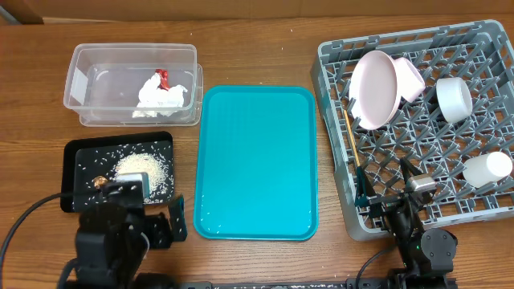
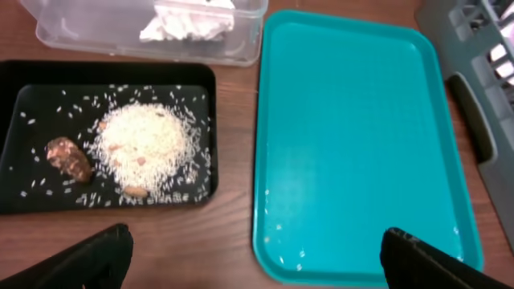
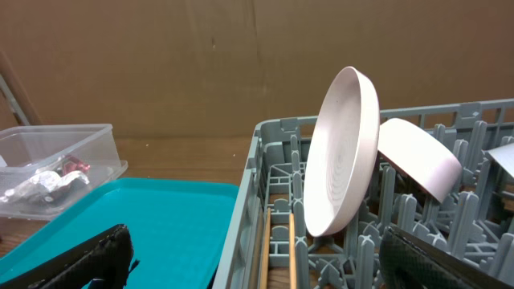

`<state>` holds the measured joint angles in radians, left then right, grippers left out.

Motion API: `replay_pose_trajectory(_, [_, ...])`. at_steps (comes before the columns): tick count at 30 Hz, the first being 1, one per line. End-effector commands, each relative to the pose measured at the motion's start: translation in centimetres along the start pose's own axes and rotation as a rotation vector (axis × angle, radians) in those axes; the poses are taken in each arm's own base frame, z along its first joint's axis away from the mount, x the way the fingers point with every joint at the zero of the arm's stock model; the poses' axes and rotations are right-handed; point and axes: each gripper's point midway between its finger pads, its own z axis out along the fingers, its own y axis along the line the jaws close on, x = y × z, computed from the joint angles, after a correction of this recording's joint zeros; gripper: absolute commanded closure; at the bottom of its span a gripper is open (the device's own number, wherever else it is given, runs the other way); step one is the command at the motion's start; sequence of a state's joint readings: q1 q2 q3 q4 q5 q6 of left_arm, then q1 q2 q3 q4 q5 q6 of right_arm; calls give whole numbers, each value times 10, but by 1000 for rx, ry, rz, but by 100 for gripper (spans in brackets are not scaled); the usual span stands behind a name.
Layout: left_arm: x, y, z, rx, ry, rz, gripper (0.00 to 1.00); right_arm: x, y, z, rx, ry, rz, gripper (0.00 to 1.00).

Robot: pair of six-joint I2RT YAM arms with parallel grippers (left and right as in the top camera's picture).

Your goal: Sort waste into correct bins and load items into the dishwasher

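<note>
Seemingly little remains. The crumpled napkin point(image 1: 161, 92) lies in the clear tub point(image 1: 88, 58), and the rice point(image 1: 143, 168) and brown lump point(image 2: 68, 158) lie in the black tray point(image 1: 76, 148), both left of the teal tray point(image 1: 257, 160), which is bare but for stray grains. Right of it, the rack point(image 1: 341, 172) holds the plate point(image 1: 376, 88) on edge, bowls point(image 1: 453, 98), cup point(image 1: 487, 168) and chopsticks point(image 1: 351, 132). The left pincer point(image 2: 255, 261) and right pincer point(image 3: 257, 261) gape wide — holding nothing.

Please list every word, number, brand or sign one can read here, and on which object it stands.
None can be read.
White sticker on the clear tub: too small to show any writing.
Teal tray, black tray, dish rack: no marks visible.
</note>
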<state>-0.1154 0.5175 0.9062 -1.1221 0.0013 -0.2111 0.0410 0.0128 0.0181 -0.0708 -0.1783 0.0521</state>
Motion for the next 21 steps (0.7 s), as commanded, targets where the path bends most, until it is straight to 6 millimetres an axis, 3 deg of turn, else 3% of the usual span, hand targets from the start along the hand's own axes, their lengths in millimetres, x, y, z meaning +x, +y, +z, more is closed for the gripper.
replay_pose_trajectory(1, [4,10,19,-38,-67,-17,0,2,0,0,-1,-4,-1,0])
replay_pose_trajectory(9, [3,10,57,25,-342,-23,0,2,0,0,-1,-4,-1,0])
replay_pose_trajectory(21, [-21,14,68,64,-731,-45,0,2,0,0,-1,-4,-1,0])
